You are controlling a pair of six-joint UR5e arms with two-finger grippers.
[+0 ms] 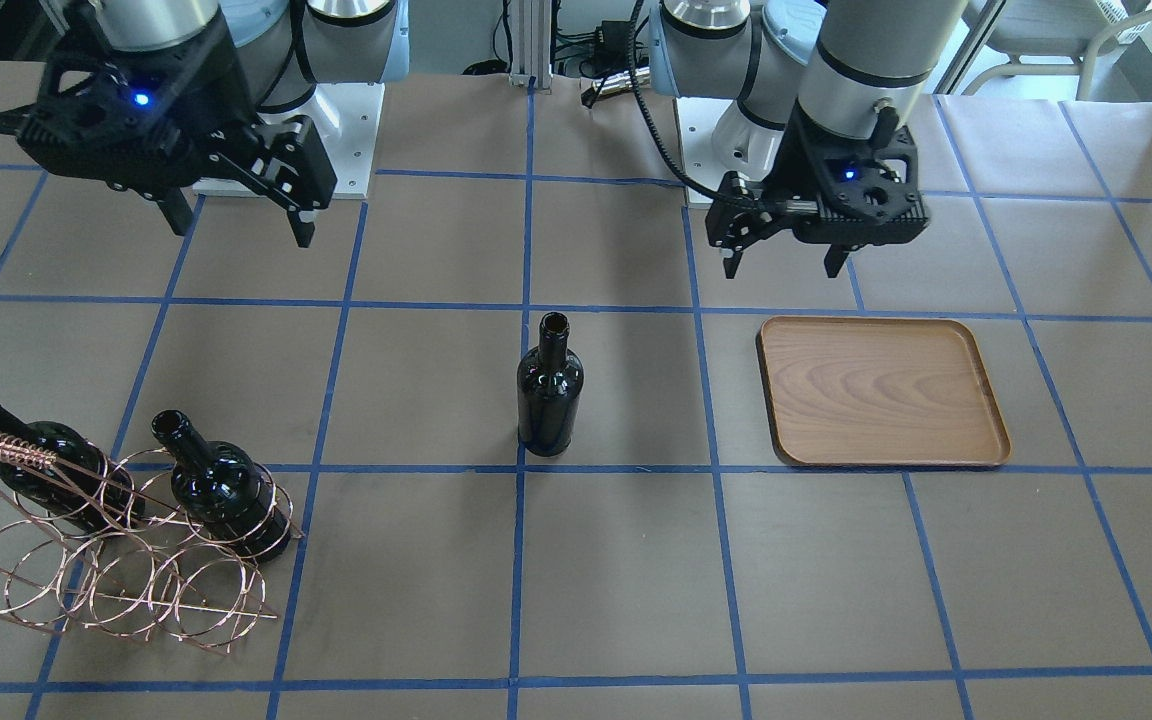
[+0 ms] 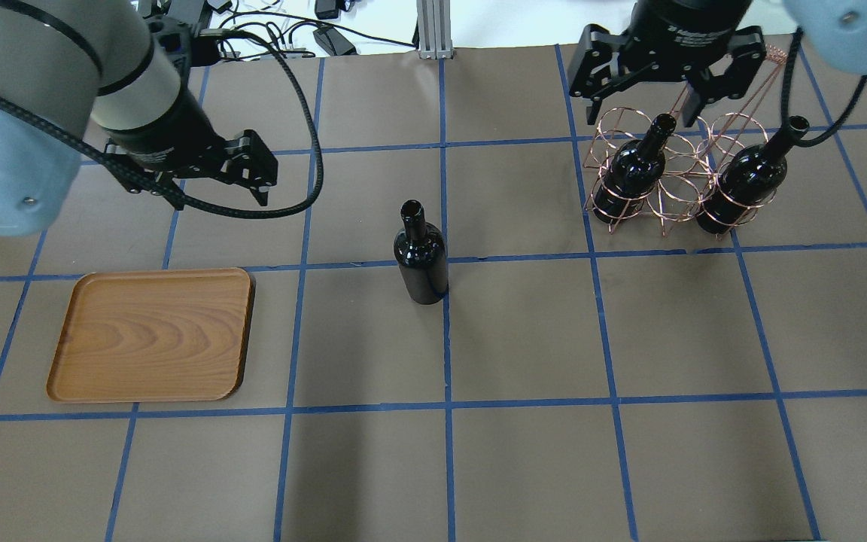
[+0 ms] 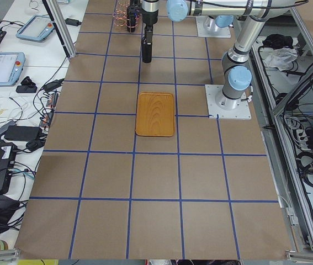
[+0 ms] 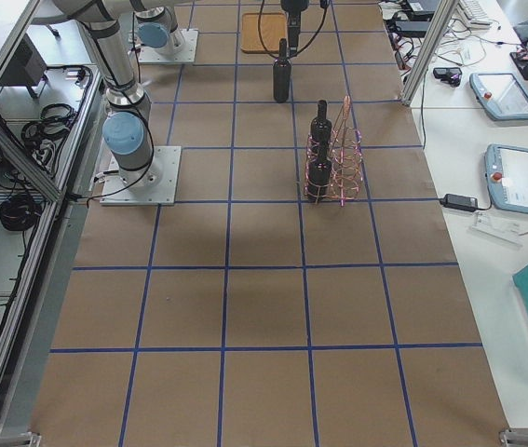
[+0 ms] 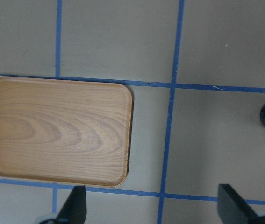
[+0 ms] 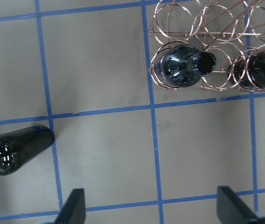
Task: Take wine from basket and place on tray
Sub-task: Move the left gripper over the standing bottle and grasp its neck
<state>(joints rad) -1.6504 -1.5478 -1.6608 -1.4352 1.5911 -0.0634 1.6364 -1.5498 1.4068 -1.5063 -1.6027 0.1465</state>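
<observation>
Copper wire comes first from where I stand across from the robot: the basket [image 1: 116,590] sits at the near left of the tabletop [image 1: 636,600], with two other bottles [image 1: 226,495] held neck-up in its rings. Farther in, at the middle, the wine [image 1: 549,395] stands upright on its own, its base on a blue tape line [image 1: 521,560], well apart from the basket and touched by nothing. To its right and about as far in lies the tray [image 1: 881,395], with nothing on it yet. Farthest off, near the robot's base, both arms hang above the tabletop. The left pincer [image 1: 784,262] hovers just beyond the tray with its fingers spread and nothing between them, and the right pincer [image 1: 241,222] is over on the far left, likewise released and empty. To my eye the bottle is out of the basket and only the carry to the tray remains, which looks like the left arm's job. I would have it come in level from the side and close squarely on the body below the shoulder, since that glossy glass looks slippery. It should then lift straight up, clear the tray's low rim, set the base flat near the middle, and let go only once the bottle stands by itself.
</observation>
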